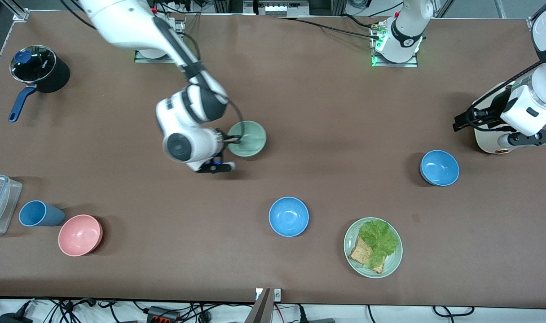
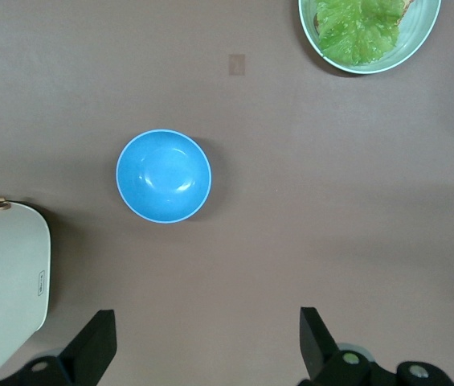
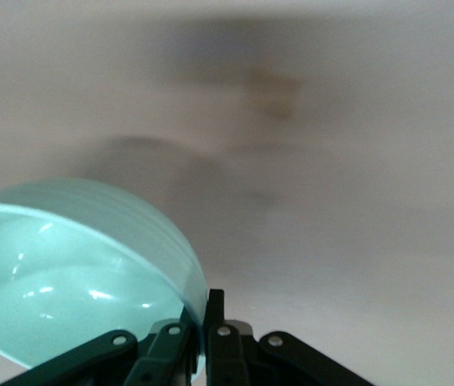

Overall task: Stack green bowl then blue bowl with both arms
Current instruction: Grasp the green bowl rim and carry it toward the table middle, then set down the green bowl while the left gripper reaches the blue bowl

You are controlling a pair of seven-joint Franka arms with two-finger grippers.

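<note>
— What do we count on the desk (image 1: 327, 112)?
— One green bowl (image 1: 250, 139), two blue bowls (image 1: 288, 216) (image 1: 439, 168).
— And the jaws?
— Our right gripper (image 1: 231, 139) pinches the green bowl's rim between closed jaws; our left gripper (image 2: 206, 342) hangs spread wide, empty, over one blue bowl.

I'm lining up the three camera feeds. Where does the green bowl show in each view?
Front view: the green bowl sits mid-table, its rim pinched by the right gripper.
Left wrist view: not in it; only a blue bowl, the lettuce plate and the white toaster show.
Right wrist view: the bowl fills the lower corner, rim clamped.
Shared landmark: the right gripper on the rim, seen in the front and right wrist views.
</note>
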